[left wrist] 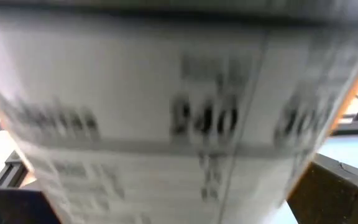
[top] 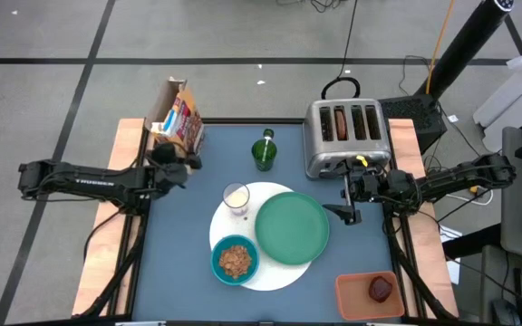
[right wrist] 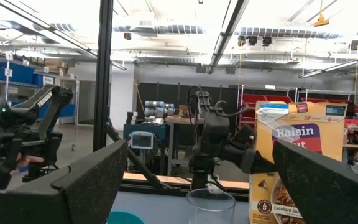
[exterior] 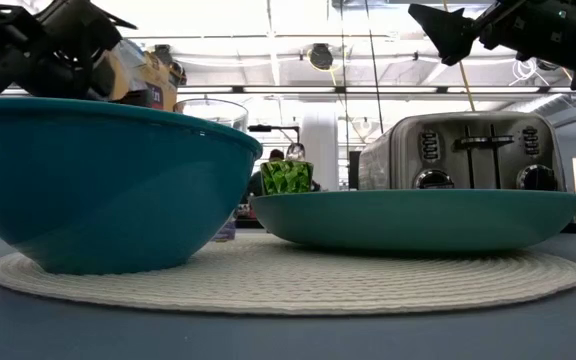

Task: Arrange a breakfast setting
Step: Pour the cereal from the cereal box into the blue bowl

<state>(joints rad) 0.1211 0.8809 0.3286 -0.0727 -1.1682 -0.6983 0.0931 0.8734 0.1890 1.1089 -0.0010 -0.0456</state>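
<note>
Brown bagel [top: 341,123] down in a slot of the toaster [top: 367,149], beyond the green dinner plate [top: 291,228] in the high view. Right hand [top: 347,206] just beside the plate's rim on the toaster side, far nearer than the left hand [top: 178,165], well off past the plate's other side by the cereal box [top: 178,116].

Low view: toaster behind the plate, right hand raised above.

Left wrist view: box print only; grip impossible to tell.

Right wrist view: fingers [right wrist: 92,186] spread wide, empty, facing the box, not the toaster.
</note>
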